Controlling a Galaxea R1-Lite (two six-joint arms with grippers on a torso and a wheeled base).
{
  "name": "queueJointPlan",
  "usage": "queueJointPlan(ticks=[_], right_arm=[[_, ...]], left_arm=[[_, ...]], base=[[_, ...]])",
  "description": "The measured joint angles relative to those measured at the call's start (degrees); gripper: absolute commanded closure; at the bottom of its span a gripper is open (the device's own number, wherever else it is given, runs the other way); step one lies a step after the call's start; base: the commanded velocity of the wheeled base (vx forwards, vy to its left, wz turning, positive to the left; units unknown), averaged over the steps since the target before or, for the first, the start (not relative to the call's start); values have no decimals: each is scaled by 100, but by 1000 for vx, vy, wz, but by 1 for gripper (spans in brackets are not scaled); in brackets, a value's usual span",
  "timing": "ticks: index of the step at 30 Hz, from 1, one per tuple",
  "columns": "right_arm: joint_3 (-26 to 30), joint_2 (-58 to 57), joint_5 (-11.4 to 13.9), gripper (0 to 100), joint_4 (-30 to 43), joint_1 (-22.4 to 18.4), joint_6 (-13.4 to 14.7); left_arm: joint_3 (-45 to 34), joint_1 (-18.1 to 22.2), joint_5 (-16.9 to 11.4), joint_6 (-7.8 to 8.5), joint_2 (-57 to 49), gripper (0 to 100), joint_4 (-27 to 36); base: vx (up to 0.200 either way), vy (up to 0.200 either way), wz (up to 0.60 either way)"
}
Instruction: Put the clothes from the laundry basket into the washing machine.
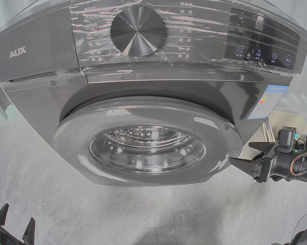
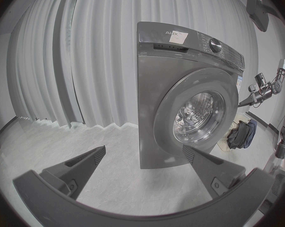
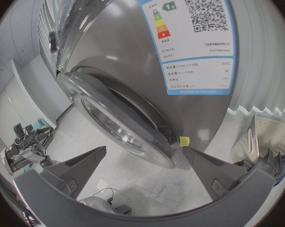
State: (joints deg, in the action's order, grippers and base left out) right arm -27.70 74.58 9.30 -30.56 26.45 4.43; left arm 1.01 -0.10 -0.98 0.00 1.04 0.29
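Right end effector (image 1: 248, 153), open and empty, sits at the right edge of the washing machine door (image 1: 143, 113). A shallow purchase may slip, leaving it shut.

The right gripper (image 1: 241, 152) is finished in matt dark grey, its two jaws shaped as wedges that taper to points. Behind them a stout cylindrical wrist (image 1: 282, 164) is seen, topped by a small boxy camera module (image 1: 286, 135) and trailed by a braided orange-brown cable (image 1: 301, 162) beside a small green light (image 1: 295, 150). In the wrist views each jaw is shown with a finely ribbed pad (image 3: 100, 152) at its inner tip and a round screw (image 3: 215, 184) near its base, both carried on a curved dark-grey bar (image 3: 142, 212); the left gripper (image 1: 18, 212) is made in the same dark, pointed form.
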Motion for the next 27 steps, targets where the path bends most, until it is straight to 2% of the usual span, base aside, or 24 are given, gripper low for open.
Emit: queueJointPlan(ticks=[11,17,24,27], right_arm=[[-218,490,27,0,-1,179,0],[-9,507,44,0,13,323,6],[424,149,46,0,134,343,-11],[444,57,33,0,130,319,-11]], left_arm=[[0,0,0,0,0,0,4],[0,0,0,-2,0,0,4],[0,0,0,0,0,0,6],[0,0,0,0,0,0,6]], base=[[0,0,0],[0,0,0],[0,0,0],[-67,0,0]])
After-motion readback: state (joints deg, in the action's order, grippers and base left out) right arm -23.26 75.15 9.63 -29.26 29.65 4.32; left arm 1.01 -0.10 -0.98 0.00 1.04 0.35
